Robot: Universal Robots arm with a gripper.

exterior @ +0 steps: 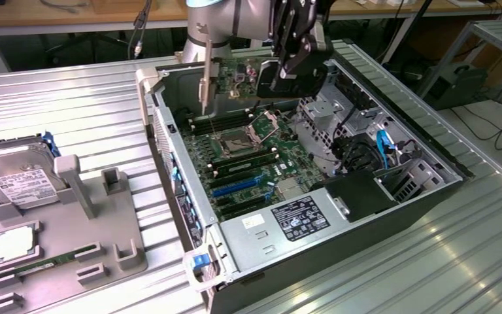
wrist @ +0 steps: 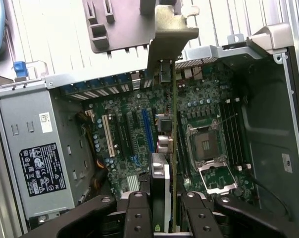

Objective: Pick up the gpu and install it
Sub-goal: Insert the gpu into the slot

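One gripper point(exterior: 293, 62) clamped on the gpu point(exterior: 242, 75), card held edge-on above the open computer case point(exterior: 425, 131) (silver bracket end toward the case's rear wall). Gpu hangs over the motherboard point(exterior: 260, 157), not seated in any slot.

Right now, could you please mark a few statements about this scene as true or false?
1. The tool grips the thin dark card with a silver metal bracket. True.
2. That card is seated in a motherboard slot. False: it hangs unseated over the open black case.
3. The silver hard drive with a white label lies inside the case. False: it rests on the grey tray outside.
4. The square processor socket stands open. True.
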